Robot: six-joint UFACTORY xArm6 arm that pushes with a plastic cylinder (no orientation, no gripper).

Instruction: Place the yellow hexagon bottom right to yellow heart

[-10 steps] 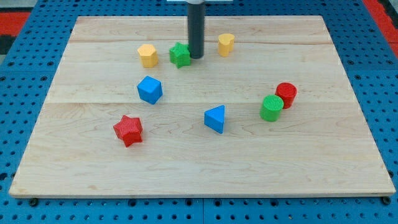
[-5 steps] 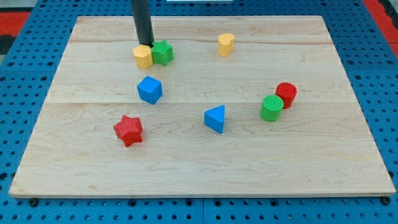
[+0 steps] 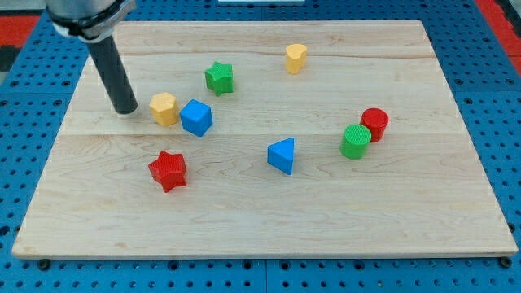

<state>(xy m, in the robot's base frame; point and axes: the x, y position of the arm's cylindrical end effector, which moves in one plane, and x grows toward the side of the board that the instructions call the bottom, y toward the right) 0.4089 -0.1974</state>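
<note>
The yellow hexagon (image 3: 164,108) lies left of centre on the wooden board, touching the blue cube (image 3: 196,117) on its right. The yellow heart (image 3: 295,58) sits near the view's top, right of centre, far from the hexagon. My tip (image 3: 126,109) stands on the board just left of the yellow hexagon, a small gap between them. The dark rod leans up toward the view's top left.
A green star (image 3: 219,77) lies above the blue cube. A red star (image 3: 168,170) is at lower left. A blue triangle (image 3: 282,155) is near the centre. A green cylinder (image 3: 355,141) and a red cylinder (image 3: 374,124) touch at the right. The board's left edge (image 3: 65,130) is close to my tip.
My tip moved from the view's top down and left. The yellow hexagon slid down to touch the blue cube. The green star shifted slightly down and right.
</note>
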